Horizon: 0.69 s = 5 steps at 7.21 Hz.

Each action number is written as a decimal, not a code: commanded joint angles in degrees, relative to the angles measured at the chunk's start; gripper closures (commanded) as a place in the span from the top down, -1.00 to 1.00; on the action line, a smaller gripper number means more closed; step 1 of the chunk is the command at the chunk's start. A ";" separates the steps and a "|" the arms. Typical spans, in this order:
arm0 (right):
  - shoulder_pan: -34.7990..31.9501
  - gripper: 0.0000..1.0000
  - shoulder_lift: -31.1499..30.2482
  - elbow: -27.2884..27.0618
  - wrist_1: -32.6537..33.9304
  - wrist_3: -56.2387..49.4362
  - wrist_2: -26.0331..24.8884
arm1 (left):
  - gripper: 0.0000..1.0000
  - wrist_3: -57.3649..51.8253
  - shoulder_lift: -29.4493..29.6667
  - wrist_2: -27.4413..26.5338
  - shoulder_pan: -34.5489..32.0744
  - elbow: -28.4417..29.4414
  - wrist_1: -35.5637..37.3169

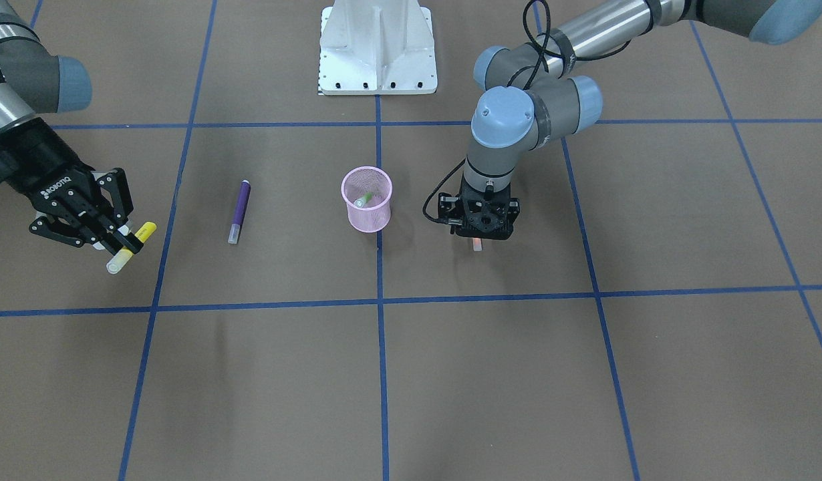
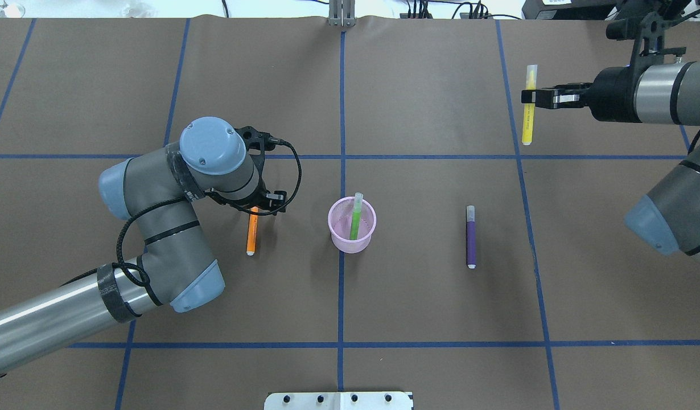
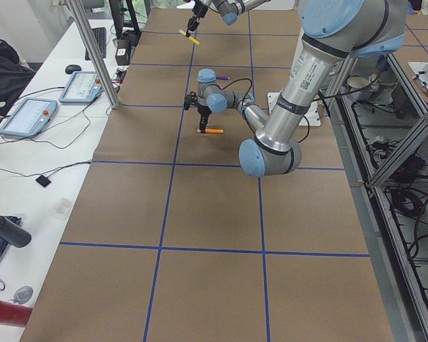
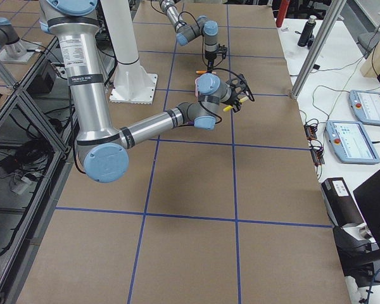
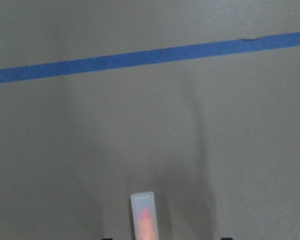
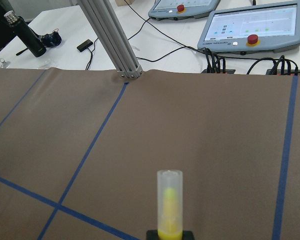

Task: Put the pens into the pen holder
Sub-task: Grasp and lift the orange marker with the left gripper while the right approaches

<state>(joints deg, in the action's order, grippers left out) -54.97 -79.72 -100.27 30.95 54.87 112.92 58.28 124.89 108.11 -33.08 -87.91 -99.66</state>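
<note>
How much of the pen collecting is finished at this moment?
Done: the green pen stands in the pen holder. In hand: the right gripper holds the yellow pen in the air; the left gripper, apparently open, is down at the orange pen. Left: the purple pen lies untouched.

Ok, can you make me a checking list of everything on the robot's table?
Surface: brown table with blue tape lines.
Job's things: green pen standing in the pink pen holder; purple pen and orange pen lying flat; yellow pen held up in the air.
Clutter: nothing seen.
Grippers: right gripper shut on the yellow pen; left gripper over the orange pen's end, fingers apart.
Cables: black cable looped at the left wrist.
Surroundings: white robot base; control screens past the table edge.
</note>
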 commanded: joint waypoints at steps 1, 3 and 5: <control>2.57 -1.00 0.88 -0.11 -0.37 0.59 -4.08 | 0.44 -0.36 0.00 0.00 0.03 0.46 0.00; 3.38 -1.00 1.76 -0.11 -0.37 0.67 -4.81 | 0.19 -0.45 0.00 0.44 0.03 0.46 0.00; 3.73 -1.00 2.46 -0.02 -0.37 0.68 -5.51 | 0.12 -2.38 -0.09 0.44 -0.06 0.46 0.00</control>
<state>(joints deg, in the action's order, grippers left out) -51.49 -77.73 -100.32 30.59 55.53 107.95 56.69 124.84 108.50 -33.10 -87.46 -99.71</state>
